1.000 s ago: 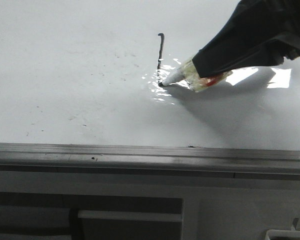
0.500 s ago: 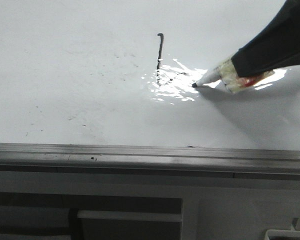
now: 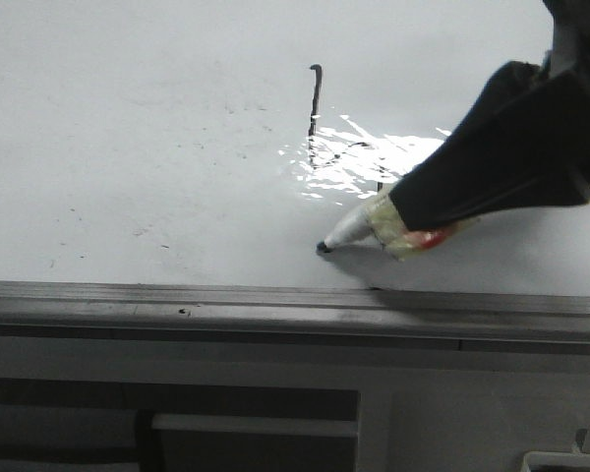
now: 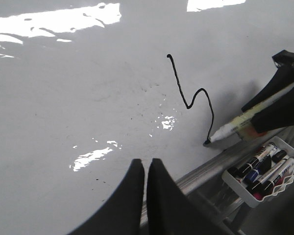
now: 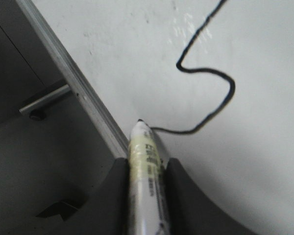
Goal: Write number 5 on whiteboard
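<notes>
Front view: the marker (image 3: 359,228) tip now rests low on the whiteboard (image 3: 128,147), just above the grey edge rail (image 3: 275,305) at lower centre. Half a second ago it sat higher and further right, level with the foot of the vertical stroke, and a second ago it was at that foot itself. So the pen has run out to the right and swept back down and left, which I take as the bowl of the number 5 (image 3: 316,98) being drawn. Glare hides most of the fresh line here; only the upright stroke at upper centre reads clearly. The right gripper (image 3: 492,172) fills the right side, dark and sleeved.

Left wrist view: the whole line shows at centre right, a stroke, a hump, then a drop to the marker tip. The left gripper (image 4: 146,169) at bottom centre has its fingers pressed together, holding nothing, off the figure. A tray of spare markers (image 4: 264,171) sits at lower right.

Right wrist view: the right gripper's fingers clamp the marker barrel at bottom centre, tip touching the board at the end of the curved tail. The top bar looks not yet drawn.
</notes>
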